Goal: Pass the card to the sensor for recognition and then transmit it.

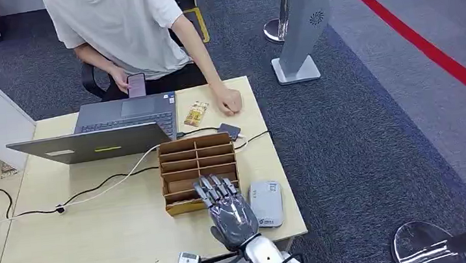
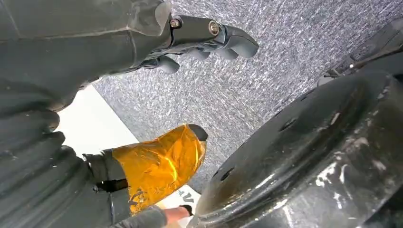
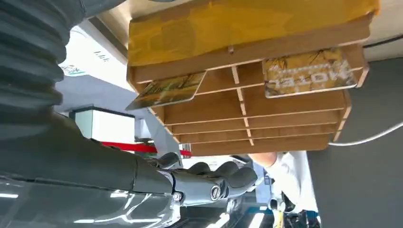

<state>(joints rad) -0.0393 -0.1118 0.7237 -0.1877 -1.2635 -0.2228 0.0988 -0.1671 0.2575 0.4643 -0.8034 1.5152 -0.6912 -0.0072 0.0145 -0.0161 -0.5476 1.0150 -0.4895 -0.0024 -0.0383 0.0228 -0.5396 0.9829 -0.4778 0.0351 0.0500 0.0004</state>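
Observation:
A wooden slotted card rack [image 1: 198, 171] stands near the table's front right. My right hand [image 1: 228, 207] hovers over its near end with fingers spread and nothing in it. In the right wrist view the rack [image 3: 266, 123] holds two printed cards, one [image 3: 166, 89] sticking out of a slot and another [image 3: 309, 73] lying in the adjoining slot; my right hand [image 3: 199, 183] is apart from both. A grey card sensor [image 1: 266, 204] lies just right of the hand. My left hand [image 2: 190, 38] hangs over the carpet, holding nothing.
A person sits across the table holding a phone [image 1: 136, 84], the other hand [image 1: 230, 100] resting near a loose yellow card [image 1: 196, 114]. An open laptop [image 1: 112, 128], a small dark device [image 1: 229, 130] and cables [image 1: 92, 188] lie left of and behind the rack. A metal stand [image 1: 301, 26] rises on the carpet.

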